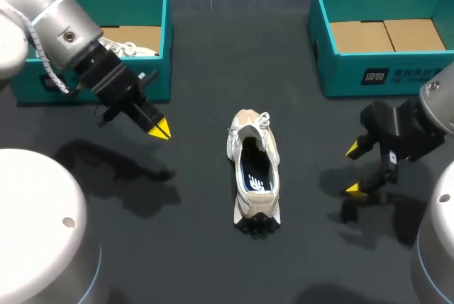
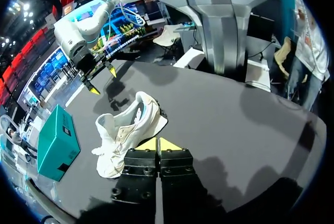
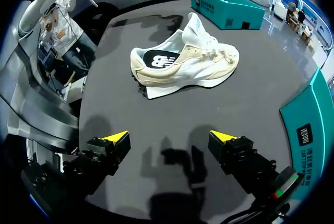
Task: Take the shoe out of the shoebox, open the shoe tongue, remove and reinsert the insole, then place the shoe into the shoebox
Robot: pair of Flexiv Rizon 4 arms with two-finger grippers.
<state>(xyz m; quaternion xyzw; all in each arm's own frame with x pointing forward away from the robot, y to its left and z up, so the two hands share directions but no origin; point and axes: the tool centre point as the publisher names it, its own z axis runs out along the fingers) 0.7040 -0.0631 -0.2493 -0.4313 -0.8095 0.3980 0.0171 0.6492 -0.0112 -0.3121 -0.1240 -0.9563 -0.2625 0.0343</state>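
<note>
Between left tool point(image 1: 159, 130), closed, and right tool point(image 1: 354, 169), spread, both empty: shoe point(image 1: 254, 169), which we judge light, soft-sided, best gripped at heel collar point(image 1: 259, 203).

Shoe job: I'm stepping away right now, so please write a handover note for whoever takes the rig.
Left gripper: shut, empty, above the table left of the shoe.
Right gripper: open, empty, right of the shoe.
Shoe: upright on the table between the grippers, insole inside.
Left shoebox holds another shoe; right shoebox shows only its cardboard floor.
Done: shoe taken out. Insole step: cannot tell.
Left: at least putting the shoe into a shoebox.
</note>
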